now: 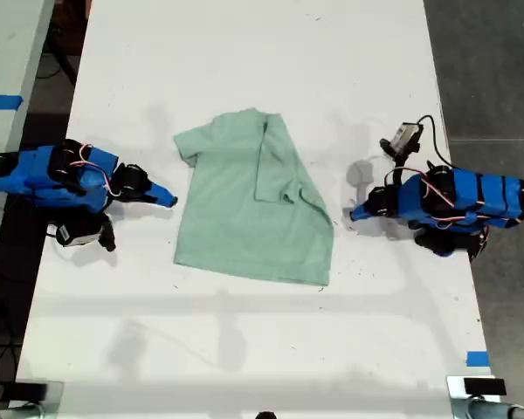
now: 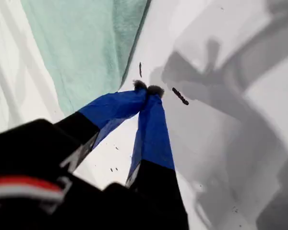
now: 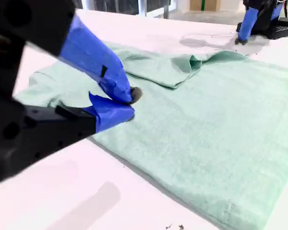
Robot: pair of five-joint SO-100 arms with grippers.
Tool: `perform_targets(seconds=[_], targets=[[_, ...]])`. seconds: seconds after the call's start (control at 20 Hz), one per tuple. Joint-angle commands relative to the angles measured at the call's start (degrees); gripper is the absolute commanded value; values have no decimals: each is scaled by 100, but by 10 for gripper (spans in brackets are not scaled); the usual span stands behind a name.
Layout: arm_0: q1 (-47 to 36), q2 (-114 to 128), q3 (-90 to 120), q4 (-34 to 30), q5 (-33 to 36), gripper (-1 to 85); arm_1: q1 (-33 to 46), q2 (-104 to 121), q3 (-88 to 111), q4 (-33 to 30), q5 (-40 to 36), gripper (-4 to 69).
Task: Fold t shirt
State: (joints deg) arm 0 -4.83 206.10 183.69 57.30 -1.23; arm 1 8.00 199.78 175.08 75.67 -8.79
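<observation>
The pale mint-green t shirt point(image 1: 244, 218) lies flat on the white table point(image 1: 244, 340), its sleeve side toward the exterior view's right folded inward over the body. My first gripper point(image 1: 354, 212) sits just off the shirt's edge on the exterior view's right. In the first wrist view its blue fingers meet at the tips, so my first gripper point(image 2: 148, 88) is shut and holds nothing, with the t shirt point(image 2: 81, 48) beside it. My second gripper point(image 1: 168, 199) points at the shirt from the exterior view's left. There my second gripper point(image 3: 129, 103) is shut over the near edge of the t shirt point(image 3: 206, 120).
A piece of blue tape point(image 1: 477, 358) marks the table near its edge at the exterior view's lower right. More blue tape point(image 1: 2, 101) lies on a second surface at the exterior view's left. Grey floor point(image 1: 489, 70) borders the table on the exterior view's right. Small dark specks point(image 2: 180, 96) dot the tabletop.
</observation>
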Motion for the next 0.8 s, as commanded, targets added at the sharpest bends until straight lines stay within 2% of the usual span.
perform_targets(seconds=[0.0, 0.75], targets=[[-272, 53, 62, 62, -79, -1, 18, 105, 202, 18, 176, -2], [-202, 53, 70, 105, -281, -1, 149, 105, 220, 62, 62, -2]])
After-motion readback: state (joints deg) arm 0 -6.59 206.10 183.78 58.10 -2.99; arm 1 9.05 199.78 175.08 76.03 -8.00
